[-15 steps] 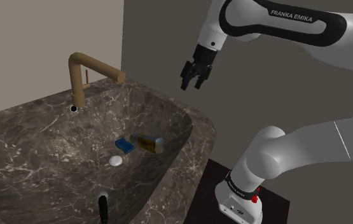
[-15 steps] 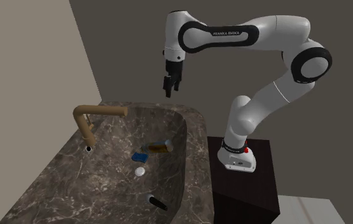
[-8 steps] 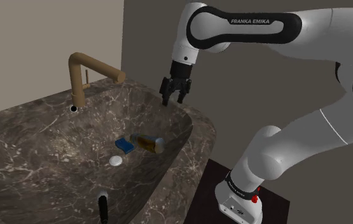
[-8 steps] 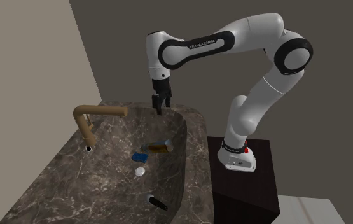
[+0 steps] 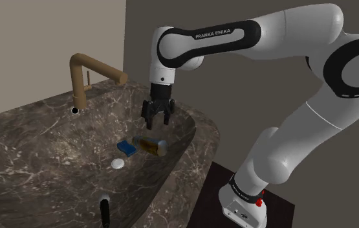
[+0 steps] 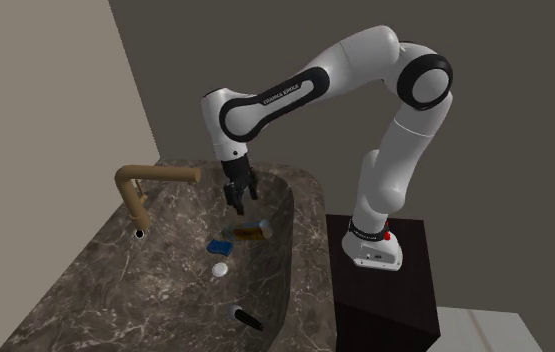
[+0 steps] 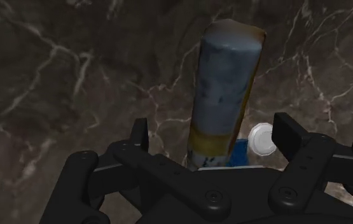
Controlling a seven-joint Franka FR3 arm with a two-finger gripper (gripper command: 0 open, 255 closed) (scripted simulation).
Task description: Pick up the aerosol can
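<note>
Presently the aerosol can (image 5: 152,145) lies on its side in the dark marbled sink (image 5: 16,129), at the centre of the shoulder view, just beside a blue block (image 5: 127,147); its body is worn blue-grey with a yellow-brown band and a rust-coloured end. The claw (image 7: 213,135) hangs above it, fingers spread apart, clasping nothing. In the wrist view the can's near end is cut off behind the claw, the blue block is mostly hidden, and the can's surface markings cannot be made out.
</note>
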